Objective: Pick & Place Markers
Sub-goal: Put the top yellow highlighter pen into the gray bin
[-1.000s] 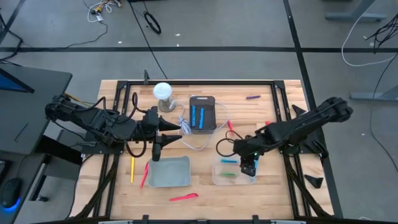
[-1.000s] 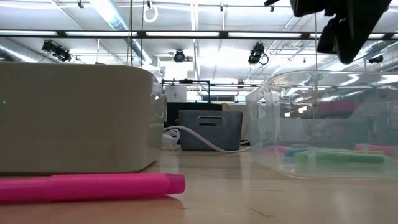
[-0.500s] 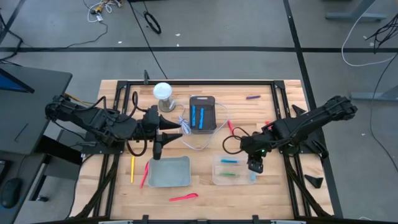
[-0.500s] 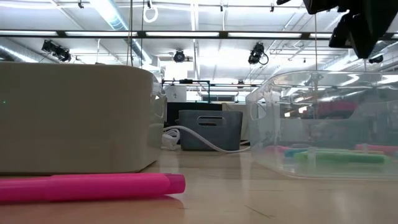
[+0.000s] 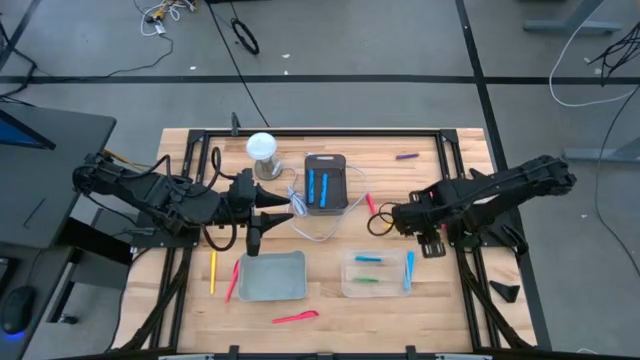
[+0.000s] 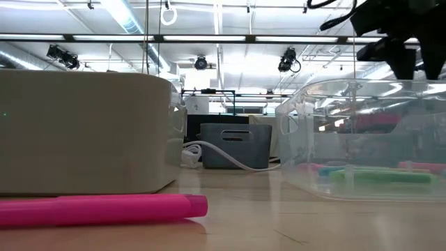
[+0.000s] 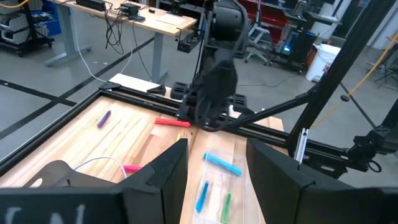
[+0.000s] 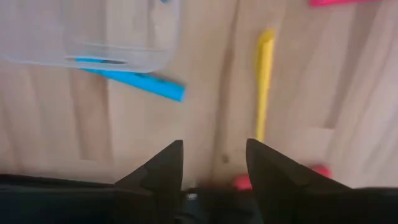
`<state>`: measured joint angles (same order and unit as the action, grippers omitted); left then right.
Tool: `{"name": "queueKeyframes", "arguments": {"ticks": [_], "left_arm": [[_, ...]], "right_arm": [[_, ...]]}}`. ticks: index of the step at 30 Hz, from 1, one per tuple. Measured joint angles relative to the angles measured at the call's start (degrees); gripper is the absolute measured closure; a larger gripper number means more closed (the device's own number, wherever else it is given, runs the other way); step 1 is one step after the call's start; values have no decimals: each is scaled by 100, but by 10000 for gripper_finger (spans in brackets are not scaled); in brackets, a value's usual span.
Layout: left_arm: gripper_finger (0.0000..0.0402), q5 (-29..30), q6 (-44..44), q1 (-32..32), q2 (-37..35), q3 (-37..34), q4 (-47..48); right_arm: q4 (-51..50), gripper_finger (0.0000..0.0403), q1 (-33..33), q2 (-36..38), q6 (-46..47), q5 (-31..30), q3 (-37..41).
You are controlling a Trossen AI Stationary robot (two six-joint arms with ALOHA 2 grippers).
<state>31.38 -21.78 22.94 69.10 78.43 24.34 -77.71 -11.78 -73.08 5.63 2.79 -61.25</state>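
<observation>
The right hand [image 5: 433, 246] hung right of the frame's centre in the high view, just above the upper right corner of the clear bin [image 5: 352, 287], its two fingers [image 8: 163, 167] parted and holding nothing. The left hand [image 5: 254, 240] waited left of centre, just above the grey tray [image 5: 270, 277], fingers apart and empty too. In the clear bin lay a blue marker [image 5: 368, 259] and a green marker [image 5: 368, 281], with a second blue marker [image 5: 409, 270] outside it along its right edge. Two more blue markers [image 5: 317, 186] lay in the dark box [image 5: 326, 160] at upper centre. Loose on the worktop [image 5: 455, 320] were a yellow marker [image 5: 212, 272] and a red marker [image 5: 232, 281] left of the tray, a pink marker [image 5: 295, 318] below it, a purple marker [image 5: 406, 156] at the upper right and another red marker [image 5: 372, 208] near the right hand. A white cable [image 5: 318, 236] looped below the dark box.
</observation>
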Motion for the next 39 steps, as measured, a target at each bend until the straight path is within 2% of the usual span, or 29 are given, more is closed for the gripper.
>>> {"name": "queueKeyframes", "arguments": {"ticks": [12,19,32,39], "left_arm": [[232,4,-2,0,0,0,142],[232,4,0,0,0,0,144],[232,7,-2,0,0,0,146],[232,5,7,0,0,0,157]], "right_arm": [[-38,227,1380,9,-1610,-339,-2],[-88,227,2019,9,-1985,-343,-2],[-46,227,2115,13,-2069,-399,17],[385,227,2113,15,-2109,-538,734]]}}
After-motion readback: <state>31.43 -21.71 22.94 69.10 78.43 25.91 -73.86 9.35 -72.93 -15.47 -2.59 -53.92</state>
